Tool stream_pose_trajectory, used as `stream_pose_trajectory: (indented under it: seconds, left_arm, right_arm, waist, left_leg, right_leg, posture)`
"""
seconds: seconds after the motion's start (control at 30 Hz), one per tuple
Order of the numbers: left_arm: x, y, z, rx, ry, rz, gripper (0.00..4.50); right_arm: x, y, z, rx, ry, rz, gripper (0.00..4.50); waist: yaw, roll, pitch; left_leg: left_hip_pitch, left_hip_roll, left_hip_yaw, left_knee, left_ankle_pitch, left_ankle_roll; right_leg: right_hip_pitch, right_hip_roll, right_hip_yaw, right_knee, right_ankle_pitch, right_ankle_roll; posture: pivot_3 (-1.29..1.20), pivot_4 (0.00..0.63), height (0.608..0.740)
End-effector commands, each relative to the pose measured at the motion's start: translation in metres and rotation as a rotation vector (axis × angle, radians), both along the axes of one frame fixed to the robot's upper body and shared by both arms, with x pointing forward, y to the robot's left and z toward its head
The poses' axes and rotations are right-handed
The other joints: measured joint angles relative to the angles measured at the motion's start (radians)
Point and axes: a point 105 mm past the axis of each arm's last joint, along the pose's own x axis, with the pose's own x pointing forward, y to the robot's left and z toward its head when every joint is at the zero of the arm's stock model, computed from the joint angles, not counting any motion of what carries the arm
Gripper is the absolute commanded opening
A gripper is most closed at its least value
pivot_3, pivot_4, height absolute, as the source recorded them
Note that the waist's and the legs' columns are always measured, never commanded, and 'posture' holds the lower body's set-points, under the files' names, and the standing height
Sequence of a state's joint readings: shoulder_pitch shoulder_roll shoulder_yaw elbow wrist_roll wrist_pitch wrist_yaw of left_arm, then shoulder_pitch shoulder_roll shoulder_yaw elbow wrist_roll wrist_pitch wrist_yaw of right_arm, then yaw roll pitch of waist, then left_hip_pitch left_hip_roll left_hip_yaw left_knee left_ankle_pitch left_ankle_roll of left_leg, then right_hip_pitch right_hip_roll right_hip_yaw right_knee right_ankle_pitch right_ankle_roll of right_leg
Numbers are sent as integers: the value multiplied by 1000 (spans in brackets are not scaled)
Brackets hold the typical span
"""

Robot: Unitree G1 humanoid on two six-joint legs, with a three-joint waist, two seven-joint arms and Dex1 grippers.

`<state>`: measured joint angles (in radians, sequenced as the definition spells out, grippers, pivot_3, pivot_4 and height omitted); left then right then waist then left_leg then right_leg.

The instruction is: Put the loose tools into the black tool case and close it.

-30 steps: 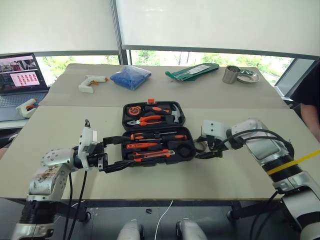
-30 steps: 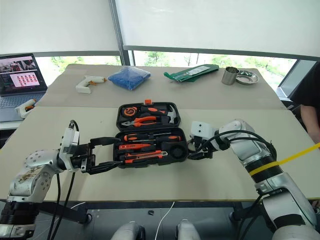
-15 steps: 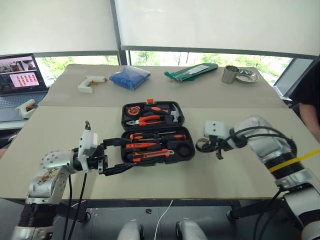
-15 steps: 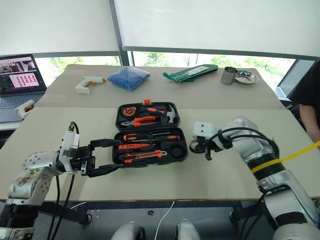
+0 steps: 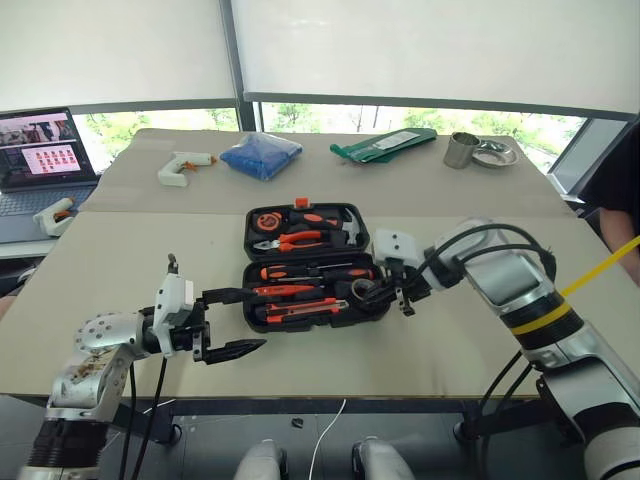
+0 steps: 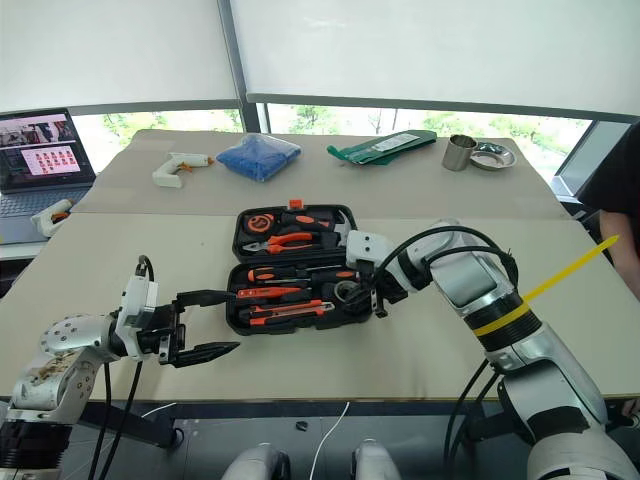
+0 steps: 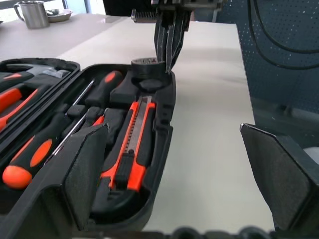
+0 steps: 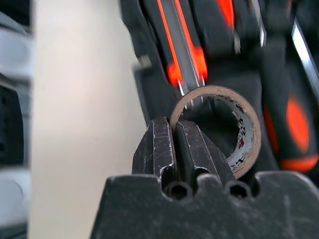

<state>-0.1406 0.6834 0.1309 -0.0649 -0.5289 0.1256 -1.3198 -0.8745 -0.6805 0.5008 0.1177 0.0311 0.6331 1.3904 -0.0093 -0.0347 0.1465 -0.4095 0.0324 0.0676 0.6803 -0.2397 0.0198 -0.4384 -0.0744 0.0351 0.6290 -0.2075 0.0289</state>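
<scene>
The black tool case (image 5: 300,322) lies open mid-table, its lid half holding pliers, a tape measure and a hammer. Two screwdrivers (image 5: 315,272) and the utility knife (image 5: 300,307) lie in the near half's slots. My right gripper (image 5: 400,300) points steeply down, shut on the wall of the small tape roll (image 8: 246,134). It holds the roll (image 5: 362,291) over the right end of the near half, by the knife's tip. My left gripper (image 5: 255,318) stands open at the case's front left corner, one finger over the rim and the other above the table.
Along the table's far side lie a white glue gun (image 5: 183,165), a blue bag (image 5: 260,154), a green pouch (image 5: 385,143), a metal cup (image 5: 461,149) and a dish (image 5: 497,152). A laptop (image 5: 40,150) stands at far left. A person (image 5: 625,190) is at the right edge.
My right gripper has shut on the tape roll beside the case's right end and carried it left, over the case. The left gripper has stayed open in about the same place.
</scene>
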Motion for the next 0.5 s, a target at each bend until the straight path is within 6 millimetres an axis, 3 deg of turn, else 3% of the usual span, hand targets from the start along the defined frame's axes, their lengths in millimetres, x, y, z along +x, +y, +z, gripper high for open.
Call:
stream_pose_trajectory:
  seconds: [0.03,0.23,0.4,0.5]
  left_arm:
    - [-1,1,8,18,-64,5,4500]
    - [1,4,7,15,-89,31,4500]
    - [3,5,7,5,-99,49,4500]
    - [3,6,7,-1,-99,63,4500]
  right_arm:
    - [6,-11,5,-59,-61,-5,30]
    - [9,-14,-5,-76,-56,-35,30]
    - [8,-10,-2,-57,-59,-25,1490]
    - [4,-6,8,-12,-37,5,2616]
  waist:
    - [-2,0,0]
    - [-1,0,0]
    - [0,0,0]
    - [-2,0,0]
  left_leg:
    - [0,0,0,0,0,0]
    - [0,0,0,0,0,0]
    - [1,0,0,0,0,0]
    - [1,0,0,0,0,0]
  right_leg:
    - [0,0,0,0,0,0]
    - [0,1,0,0,0,0]
    - [1,0,0,0,0,0]
    - [1,1,0,0,0,0]
  posture:
    - [0,150,740]
    - [0,150,740]
    - [0,150,740]
    - [0,150,740]
